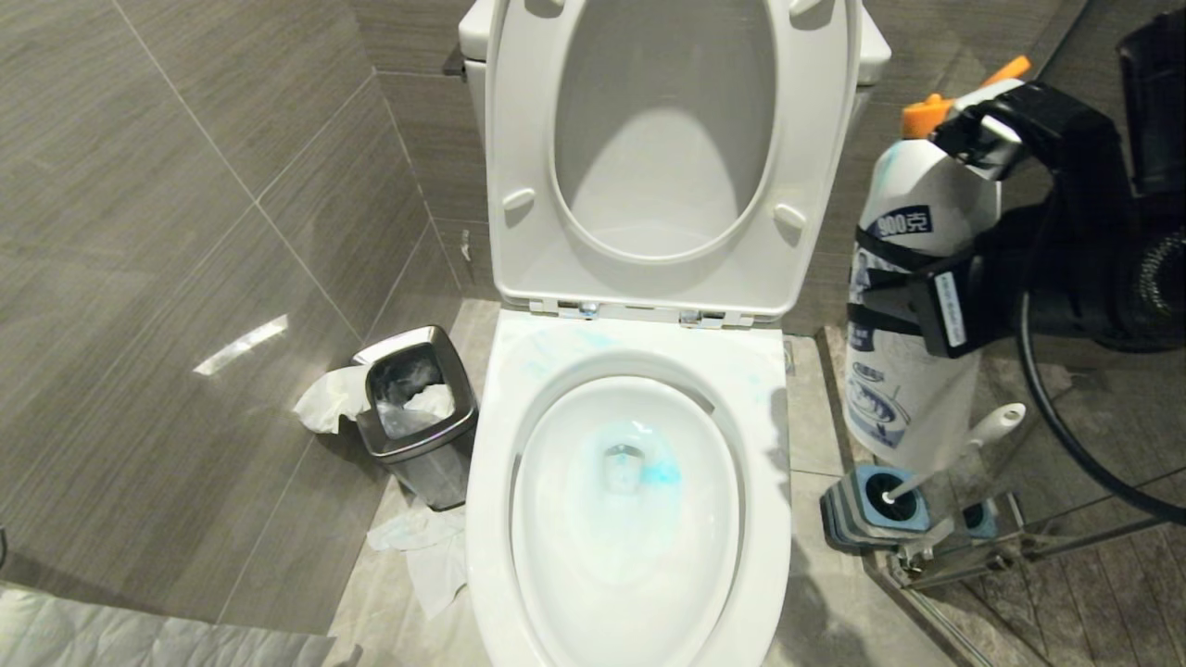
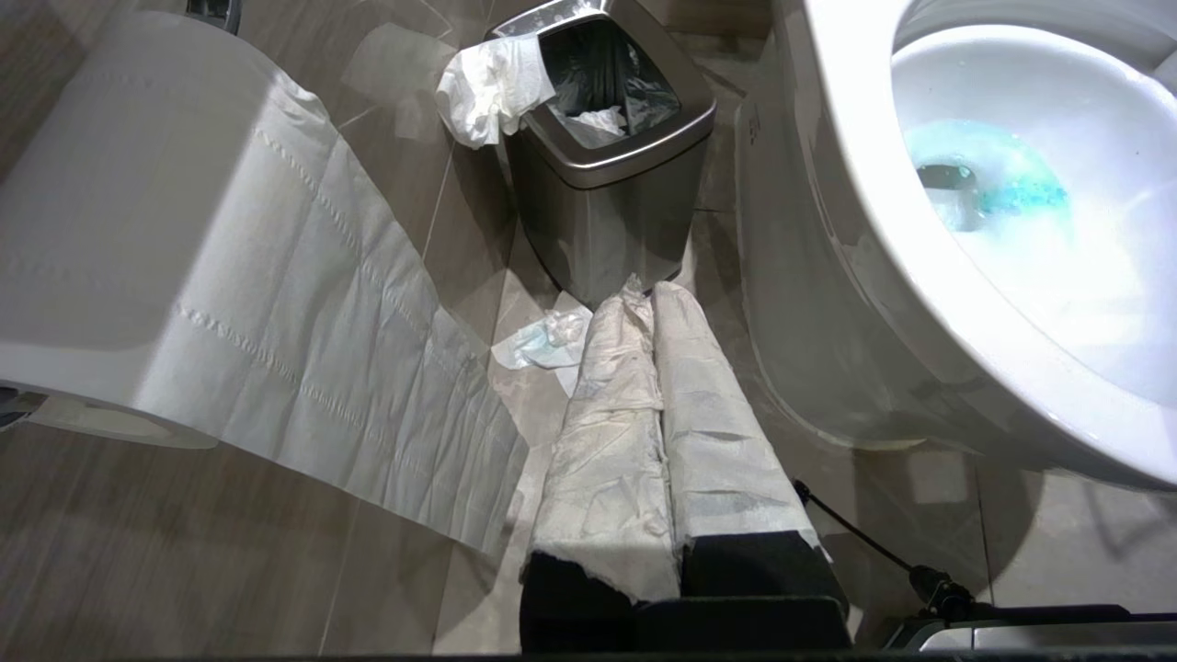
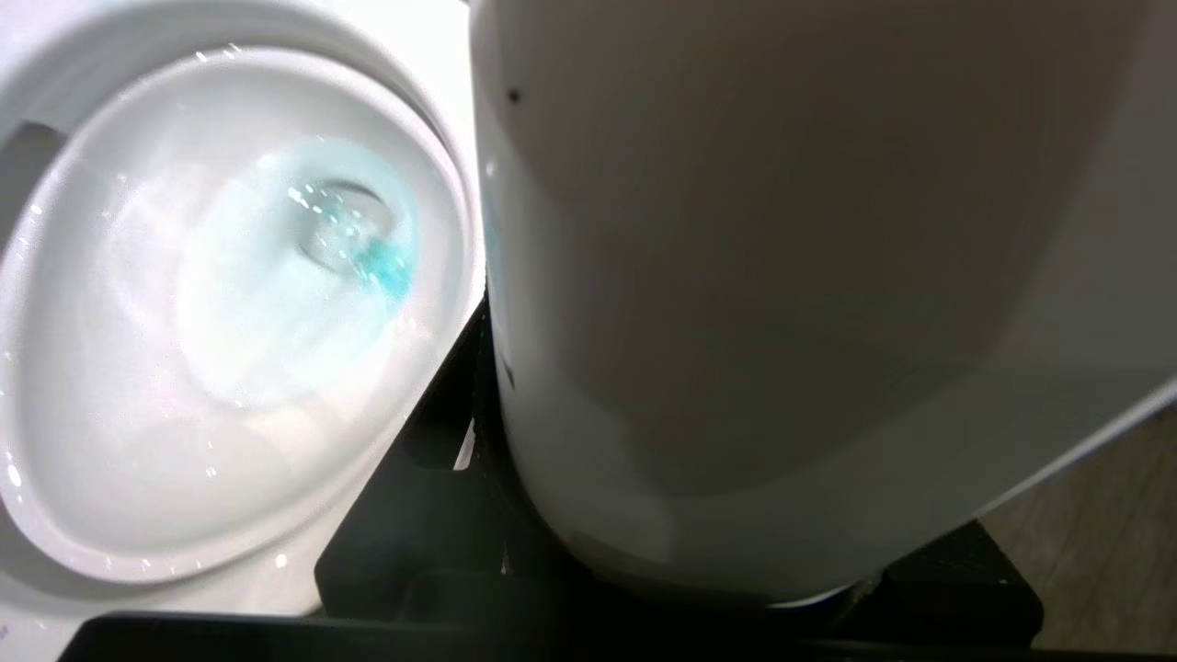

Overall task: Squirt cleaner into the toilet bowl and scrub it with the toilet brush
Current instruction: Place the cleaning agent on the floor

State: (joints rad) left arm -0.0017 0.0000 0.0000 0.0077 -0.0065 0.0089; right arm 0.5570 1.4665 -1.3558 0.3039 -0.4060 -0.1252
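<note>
Your right gripper (image 1: 913,301) has its jaws clamped around the middle of the white cleaner bottle (image 1: 903,371), holding it upright and off to the right of the toilet bowl (image 1: 625,519), so nothing more drips from the orange cap (image 1: 927,113). Blue cleaner (image 1: 660,474) already sits around the drain, which suggests the squirting is done and the bottle needs setting down. The toilet brush (image 1: 964,449) stands in its blue-and-grey holder (image 1: 876,509) on the floor just below the bottle, handle leaning toward you, ready to grab once that gripper is free. Your left gripper (image 2: 657,368), jaws pressed together and wrapped in paper, hangs idle near the steel bin (image 2: 607,156).
</note>
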